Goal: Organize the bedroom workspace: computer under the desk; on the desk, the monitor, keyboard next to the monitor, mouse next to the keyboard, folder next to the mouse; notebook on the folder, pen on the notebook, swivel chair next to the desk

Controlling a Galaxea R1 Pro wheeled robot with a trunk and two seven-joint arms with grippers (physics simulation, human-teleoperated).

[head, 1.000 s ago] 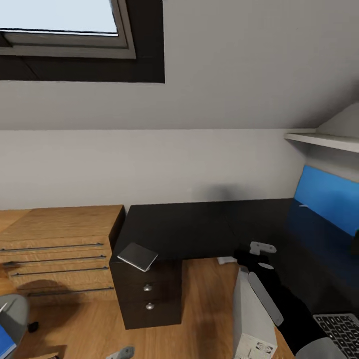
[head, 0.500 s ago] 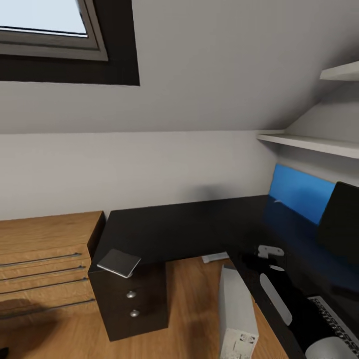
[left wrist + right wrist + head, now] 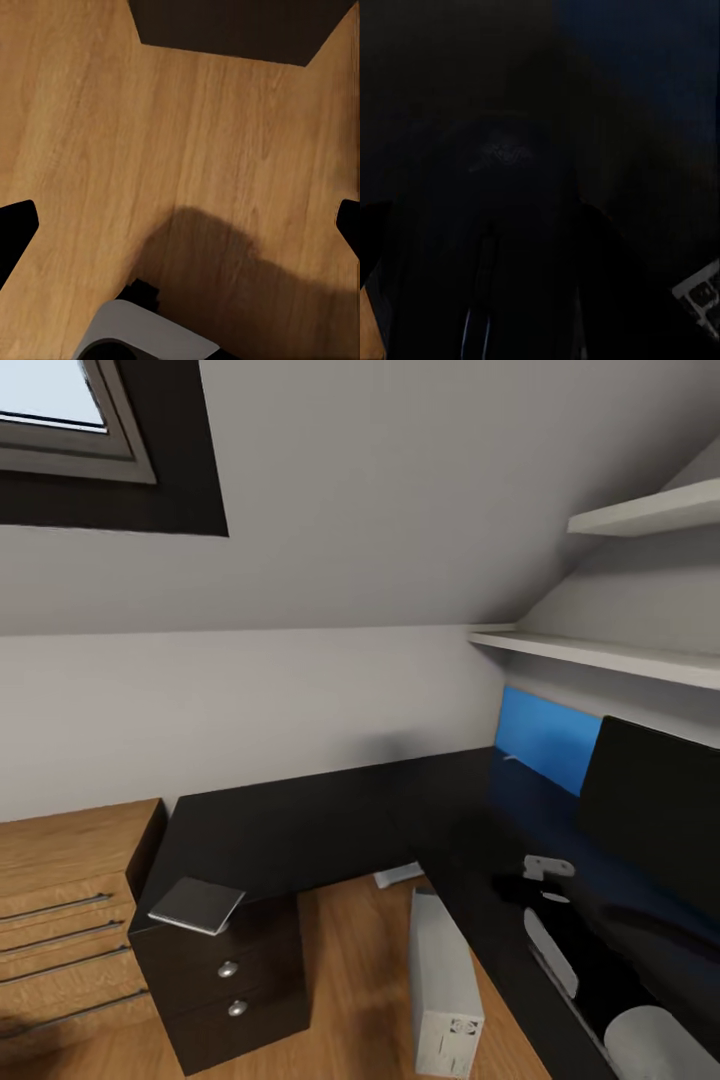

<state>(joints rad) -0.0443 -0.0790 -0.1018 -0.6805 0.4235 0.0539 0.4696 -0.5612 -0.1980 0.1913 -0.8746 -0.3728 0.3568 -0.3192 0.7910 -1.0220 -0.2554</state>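
The black L-shaped desk [image 3: 330, 825] runs along the wall and down the right side. A black monitor [image 3: 655, 810] stands on its right wing. The white computer tower [image 3: 445, 985] stands on the wooden floor against the desk's inner edge. My right arm [image 3: 548, 950] reaches over the desk; its gripper is lost in the dark top. In the right wrist view a keyboard corner [image 3: 701, 296] shows beside a dim rounded dark shape [image 3: 502, 157]. My left gripper [image 3: 180, 229] hangs open over the floor, above a grey and black part of my own base.
A grey flat book-like thing [image 3: 197, 905] overhangs the black drawer unit [image 3: 225, 980]. A wooden dresser [image 3: 60, 900] stands at the left. A blue panel [image 3: 545, 740] backs the desk, under white shelves [image 3: 600, 655]. A small white item [image 3: 400, 875] lies under the desk.
The camera has swung to the right: the monitor and upper shelf have come into view, while the chair has slid out and the keyboard is hidden behind my right arm. Nothing on the desk has visibly moved.
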